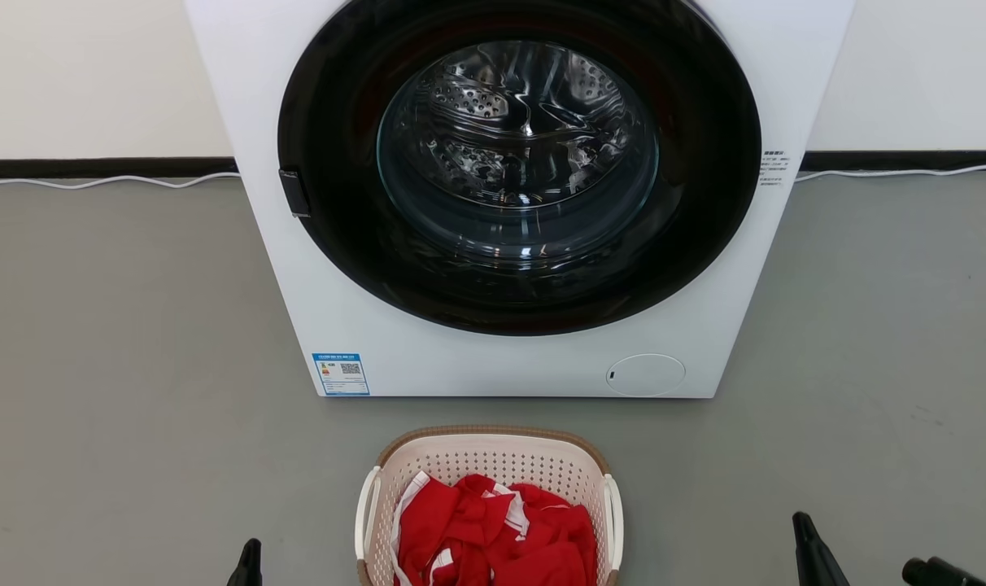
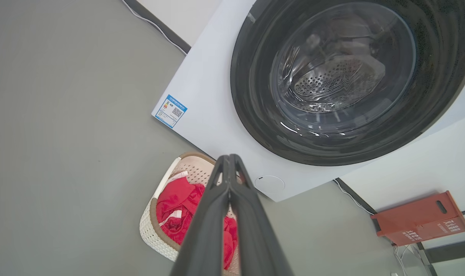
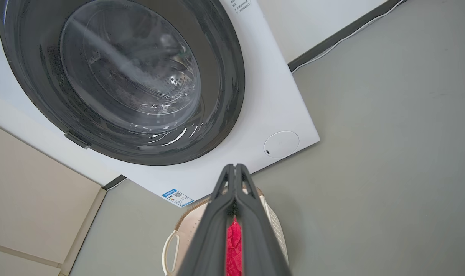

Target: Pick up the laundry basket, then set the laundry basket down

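Basket [image 1: 493, 465] of red cloth [image 1: 493, 533] sits on the floor before the washer [image 1: 509, 366], between my grippers. My left wrist view adds an orange box [image 2: 420, 218] by the wall. My left gripper [image 2: 229, 157] and right gripper [image 3: 235, 166] are pressed closed, holding nothing.

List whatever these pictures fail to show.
- laundry basket: near end cut off by the head view's bottom edge; left hand and right hand cover part of it in the wrist views.
- red clothes: bunched, garment kind untellable.
- blue label: print too small, head view.
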`<state>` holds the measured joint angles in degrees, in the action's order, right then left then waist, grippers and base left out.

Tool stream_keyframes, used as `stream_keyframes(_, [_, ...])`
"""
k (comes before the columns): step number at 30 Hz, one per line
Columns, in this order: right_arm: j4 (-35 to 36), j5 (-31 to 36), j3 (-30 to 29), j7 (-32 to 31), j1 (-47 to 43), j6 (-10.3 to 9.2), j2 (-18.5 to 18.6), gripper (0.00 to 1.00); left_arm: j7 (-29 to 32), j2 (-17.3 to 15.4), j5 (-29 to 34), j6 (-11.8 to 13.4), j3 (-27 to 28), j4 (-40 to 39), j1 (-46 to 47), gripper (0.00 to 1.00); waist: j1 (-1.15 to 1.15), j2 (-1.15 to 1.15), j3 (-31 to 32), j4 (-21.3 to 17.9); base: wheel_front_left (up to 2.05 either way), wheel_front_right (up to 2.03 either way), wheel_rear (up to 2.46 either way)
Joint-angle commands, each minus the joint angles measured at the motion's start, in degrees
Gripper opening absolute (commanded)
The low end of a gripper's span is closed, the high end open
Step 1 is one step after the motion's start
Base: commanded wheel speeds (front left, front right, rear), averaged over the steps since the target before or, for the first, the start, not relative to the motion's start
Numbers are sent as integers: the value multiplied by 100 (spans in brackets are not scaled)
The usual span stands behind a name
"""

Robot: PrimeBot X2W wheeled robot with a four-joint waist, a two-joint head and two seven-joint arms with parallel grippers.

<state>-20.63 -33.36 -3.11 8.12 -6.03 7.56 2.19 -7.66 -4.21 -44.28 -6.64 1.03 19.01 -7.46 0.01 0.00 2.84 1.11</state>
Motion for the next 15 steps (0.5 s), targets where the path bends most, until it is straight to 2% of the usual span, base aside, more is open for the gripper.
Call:
stream_keyframes(1, [189, -204, 13, -42, 297, -2, 34, 0, 28, -38, -188, -28, 103, -165, 300, 0, -1, 0, -5, -2, 0, 0, 0])
stream_keyframes(15, [267, -1146, -46, -277, 450, -3, 40, 0, 259, -10, -950, -37, 178, -220, 477, 0, -1, 0, -55, -20, 0, 0, 0])
